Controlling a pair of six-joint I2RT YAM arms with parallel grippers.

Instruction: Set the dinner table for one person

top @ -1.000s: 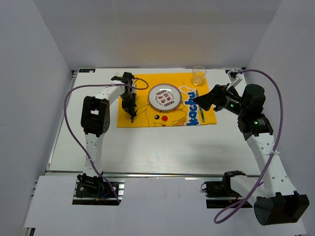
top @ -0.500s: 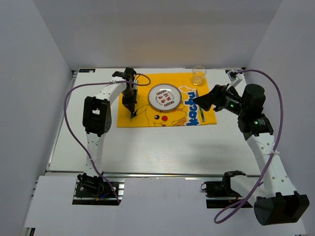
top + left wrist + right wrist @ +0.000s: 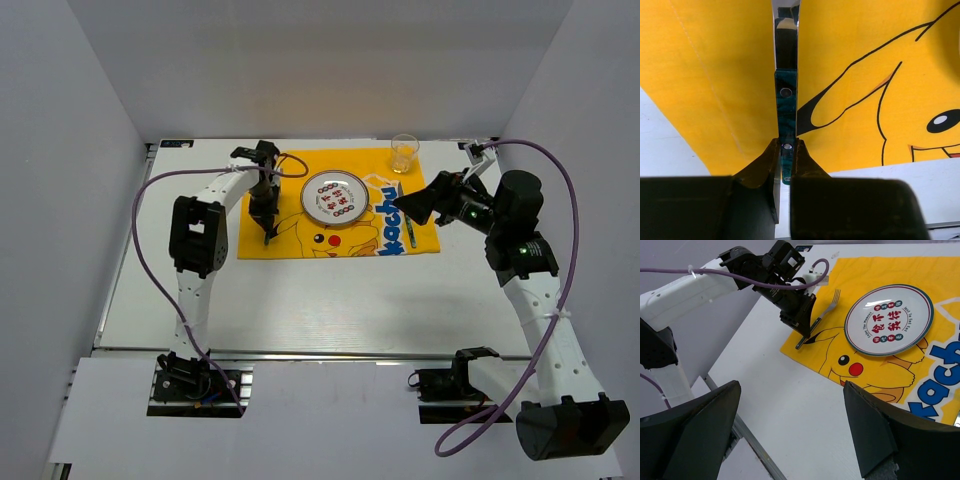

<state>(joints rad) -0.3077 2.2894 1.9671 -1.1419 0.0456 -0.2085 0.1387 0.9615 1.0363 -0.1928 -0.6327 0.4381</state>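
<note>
The white dinner table (image 3: 300,300) carries a yellow Pikachu placemat (image 3: 300,243). A round patterned plate (image 3: 333,197) sits in the mat's middle and also shows in the right wrist view (image 3: 888,319). My left gripper (image 3: 266,215) is shut on the teal handle of a fork (image 3: 786,107). It holds the fork low over the mat's left part, left of the plate, tines pointing away. The right wrist view shows this fork (image 3: 824,312) and the left gripper (image 3: 801,322). My right gripper (image 3: 412,205) is open and empty, hovering above the mat's right side (image 3: 790,390).
A clear glass cup (image 3: 404,153) stands at the mat's far right corner. A teal-handled utensil (image 3: 409,225) lies along the mat's right edge. The table's metal front rail (image 3: 300,352) runs along the near edge. White walls enclose the table on three sides.
My left gripper has risen slightly with the fork still in it. The right arm has barely moved.
</note>
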